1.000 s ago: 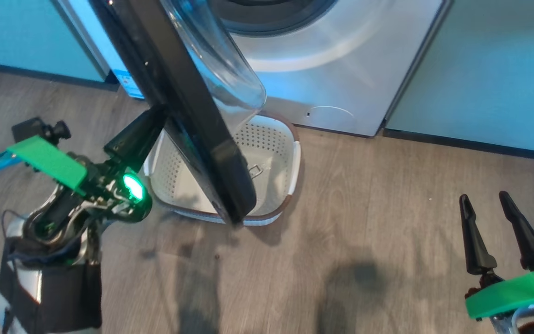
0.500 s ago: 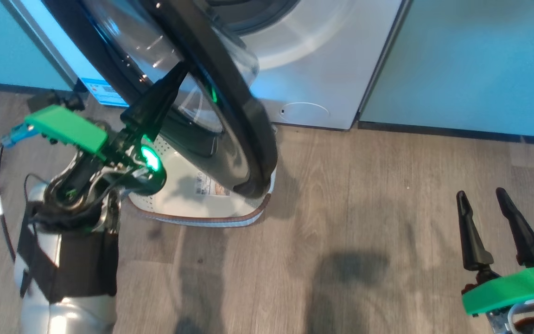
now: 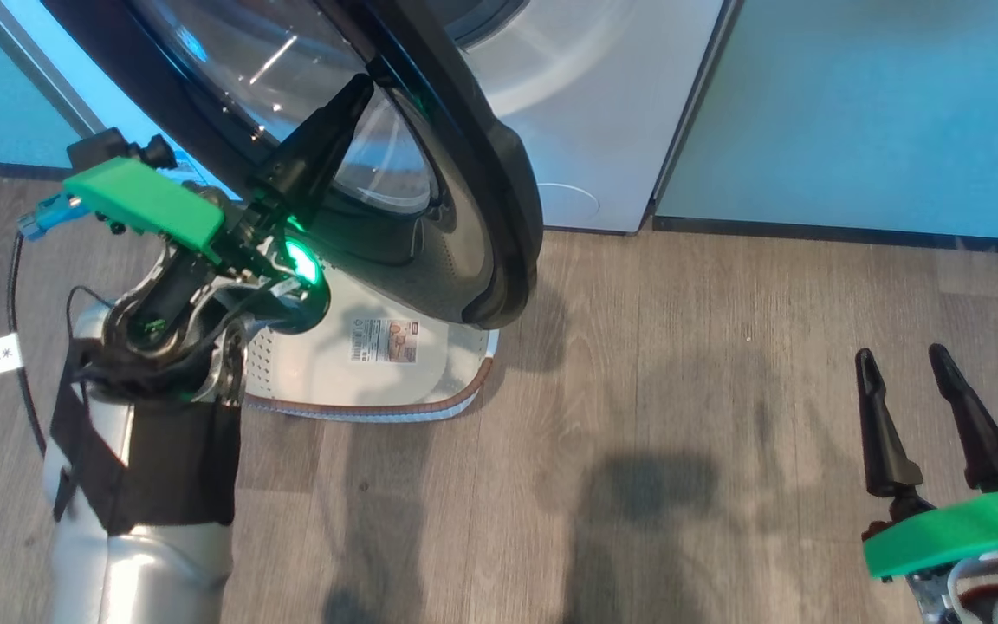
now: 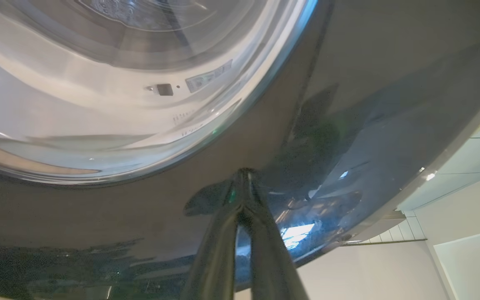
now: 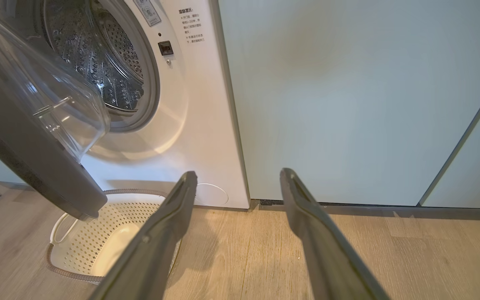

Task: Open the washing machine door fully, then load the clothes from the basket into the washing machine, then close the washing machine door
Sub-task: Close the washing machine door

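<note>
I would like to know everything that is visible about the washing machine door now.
The door is large and round, with a wide glossy black rim and a bulging clear glass bowl that faces the drum. It stands partly open, swung out at an angle from the washing machine, and its lower edge hangs over the basket. The shut left gripper has its tips against the rim's outer face, beside the glass.

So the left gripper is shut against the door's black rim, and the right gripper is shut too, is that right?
Not quite: the right gripper is open, its jaws well apart in the right wrist view. The left gripper is shut against the black rim of the washing machine door.
</note>
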Available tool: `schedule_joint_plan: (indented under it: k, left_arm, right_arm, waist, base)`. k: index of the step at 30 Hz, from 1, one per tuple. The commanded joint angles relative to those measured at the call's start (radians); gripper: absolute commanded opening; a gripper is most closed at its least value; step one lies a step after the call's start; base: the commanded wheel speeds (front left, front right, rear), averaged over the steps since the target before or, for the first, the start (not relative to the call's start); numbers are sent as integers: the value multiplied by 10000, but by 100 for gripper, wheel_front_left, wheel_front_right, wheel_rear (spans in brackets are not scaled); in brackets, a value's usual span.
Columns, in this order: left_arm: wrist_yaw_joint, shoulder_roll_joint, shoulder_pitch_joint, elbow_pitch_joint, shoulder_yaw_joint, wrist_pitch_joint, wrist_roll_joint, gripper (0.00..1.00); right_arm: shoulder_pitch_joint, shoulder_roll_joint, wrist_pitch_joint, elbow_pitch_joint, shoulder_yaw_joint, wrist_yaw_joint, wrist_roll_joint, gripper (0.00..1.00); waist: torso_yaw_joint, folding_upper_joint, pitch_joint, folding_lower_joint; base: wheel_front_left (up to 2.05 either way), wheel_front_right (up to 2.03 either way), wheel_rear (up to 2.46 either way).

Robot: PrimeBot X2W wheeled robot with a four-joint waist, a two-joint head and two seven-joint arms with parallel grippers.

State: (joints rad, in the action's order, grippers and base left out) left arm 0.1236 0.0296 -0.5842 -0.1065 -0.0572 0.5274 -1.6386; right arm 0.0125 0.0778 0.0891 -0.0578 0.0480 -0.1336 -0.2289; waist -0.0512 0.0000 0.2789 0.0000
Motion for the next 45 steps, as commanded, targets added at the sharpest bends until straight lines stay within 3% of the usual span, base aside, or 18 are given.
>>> schedule_joint_plan:
  k: [1,17,18,19,20,26,30,35,39,40,45]
  left_arm:
    - [71,207,-141,411,-278,-69,-66,0]
    - [71,207,1071,1382,-314,-974,138,0]
    - [71,207,1189,1463,-292,-1078,199,9]
    - [71,207,1428,1651,-254,-1316,409,65]
    - [71,206,1562,1770,-206,-1389,422,100]
    - [71,218,2418,2492,6,-2251,1348,100]
    - [71,593,3013,2896,529,-3098,2667,100]
    - [71,1582,3788,2637,1535,-4865,5337,100]
    - [50,2047,4261,2030,2057,-6154,7457,100]
    - [-236,2200,4414,1832,2262,-6537,8465,100]
    - [-1051,2381,4752,1644,2723,-6930,10114,100]
  right_arm:
    - [332,6,150,-265,138,29,-62,100]
    - [469,-49,323,-54,-320,29,-7,100]
    - [472,-51,335,-41,-352,29,-1,100]
    - [474,-57,365,-11,-397,29,7,100]
    - [473,-61,379,7,-405,29,12,100]
    - [410,-86,449,86,-550,29,68,100]
    - [314,-99,450,106,-642,29,125,100]
    - [119,-110,392,111,-698,29,209,100]
    - [-82,-128,330,109,-692,29,247,100]
    - [-215,-141,316,90,-683,29,258,100]
    - [-570,-184,272,-12,-679,29,272,100]
  waist:
    - [17,0,-19,0]
    - [517,0,-102,0]
    - [561,0,-123,0]
    - [636,0,-191,0]
    - [662,0,-230,0]
    - [857,0,-500,0]
    - [979,0,-713,0]
    - [1075,0,-1091,0]
    - [1094,0,-1412,0]
    - [1086,0,-1555,0]
    - [1066,0,-1798,0]
  base:
    - [0,0,0]
    - [0,0,0]
    - [0,0,0]
    - [0,0,0]
    - [0,0,0]
    - [0,0,0]
    - [0,0,0]
    - [0,0,0]
    - [0,0,0]
    - [0,0,0]
    - [0,0,0]
